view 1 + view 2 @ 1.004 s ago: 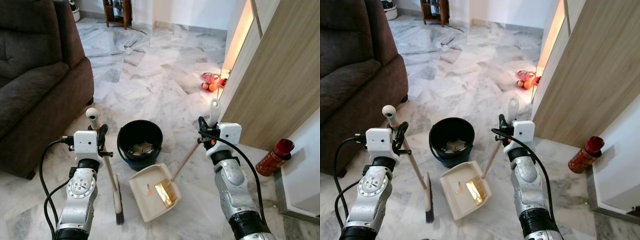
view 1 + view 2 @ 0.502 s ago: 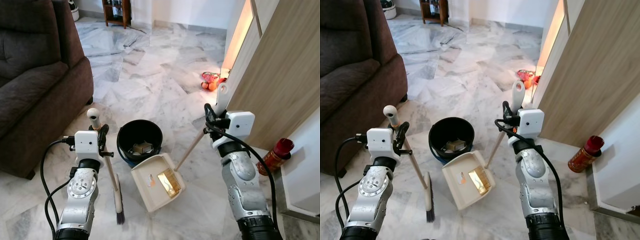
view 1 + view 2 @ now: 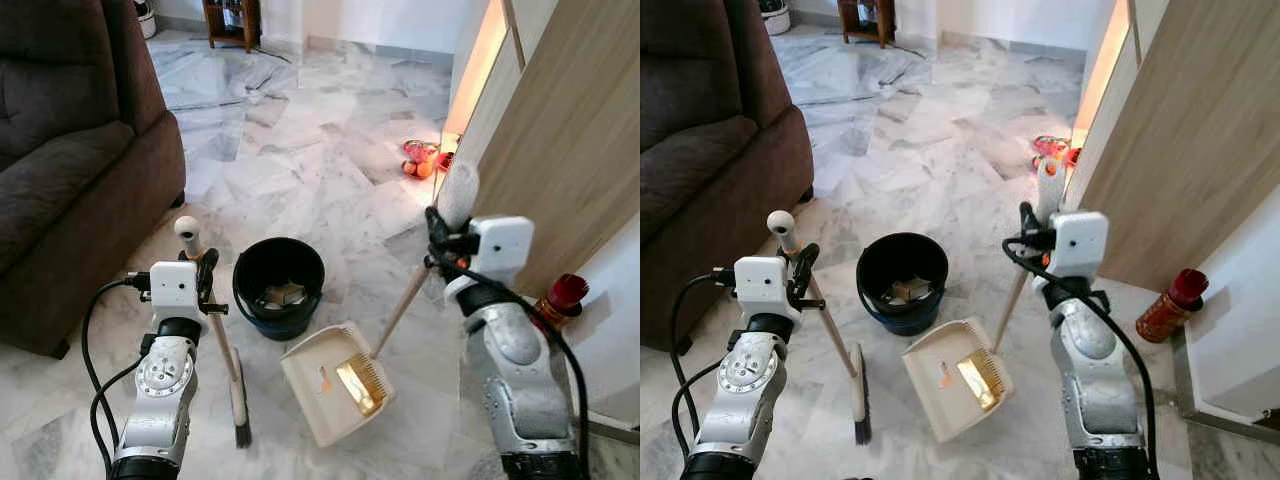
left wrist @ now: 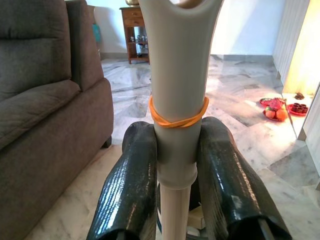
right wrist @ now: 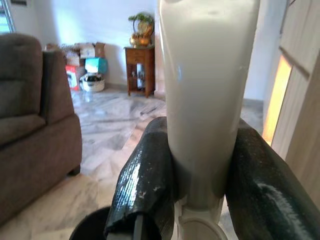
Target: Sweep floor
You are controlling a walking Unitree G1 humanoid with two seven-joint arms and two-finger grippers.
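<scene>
Since the frame a second ago, the dustpan [image 3: 336, 383] has been lifted off the marble floor [image 3: 300, 160] and moved toward the robot's right, away from the black bucket [image 3: 279, 286]; its handle now leans more steeply and the right gripper [image 3: 441, 232] sits higher and further right. Left arm and broom [image 3: 236, 395] unchanged.

Surroundings: brown sofa [image 3: 70, 150] on the left, wooden cabinet panel [image 3: 560, 140] on the right, a red canister [image 3: 558, 300] at its base, a plate of fruit [image 3: 422, 160] further off by the lit gap. The bucket (some scraps inside) stands between the two arms, just behind the dustpan.

Right gripper jaws: closed tight on the pale dustpan handle near its top, one finger [image 5: 145, 185] on each side. A gold-coloured piece lies in the pan.

Left gripper [image 3: 205, 275] jaws: clamped around the broom handle just under an orange rubber band [image 4: 177, 116], fingers [image 4: 130, 190] pressed on both sides. Brush head rests on the floor, left of the dustpan, apart from it.
</scene>
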